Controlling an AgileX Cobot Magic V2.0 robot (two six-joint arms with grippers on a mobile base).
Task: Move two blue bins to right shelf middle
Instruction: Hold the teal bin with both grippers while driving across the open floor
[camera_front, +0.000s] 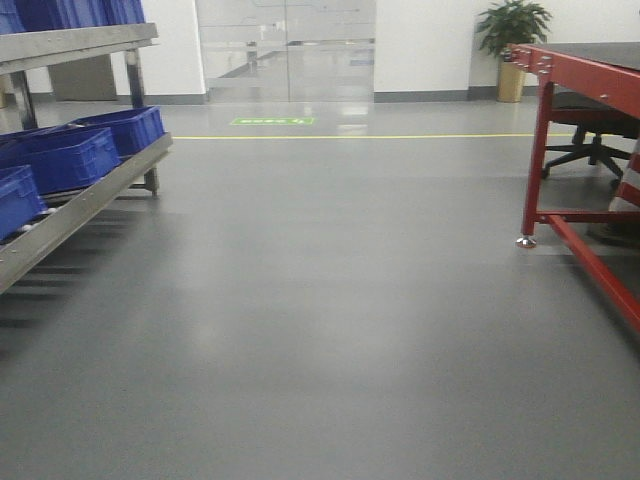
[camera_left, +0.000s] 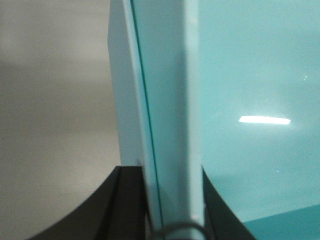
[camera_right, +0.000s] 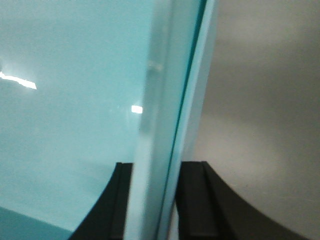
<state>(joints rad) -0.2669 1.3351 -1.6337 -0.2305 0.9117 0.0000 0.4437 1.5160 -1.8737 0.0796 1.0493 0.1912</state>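
In the left wrist view my left gripper (camera_left: 172, 172) is shut on the left wall of a pale sky-blue bin (camera_left: 240, 70); one black finger (camera_left: 125, 200) is outside, the other inside. In the right wrist view my right gripper (camera_right: 154, 167) is shut on the right wall of the pale blue bin (camera_right: 75, 100) in the same way. A thin dark line runs along each gripped wall, which looks double, like two nested bins. Grey floor shows beyond both walls. The bins and both grippers are out of the front view. The right shelf middle is out of view.
A steel rack (camera_front: 90, 195) with royal-blue crates (camera_front: 70, 150) stands at the left. A red metal frame table (camera_front: 580, 150) stands at the right with an office chair (camera_front: 595, 130) behind it. A yellow floor line (camera_front: 370, 137), glass doors and a potted plant (camera_front: 512, 45) are far ahead.
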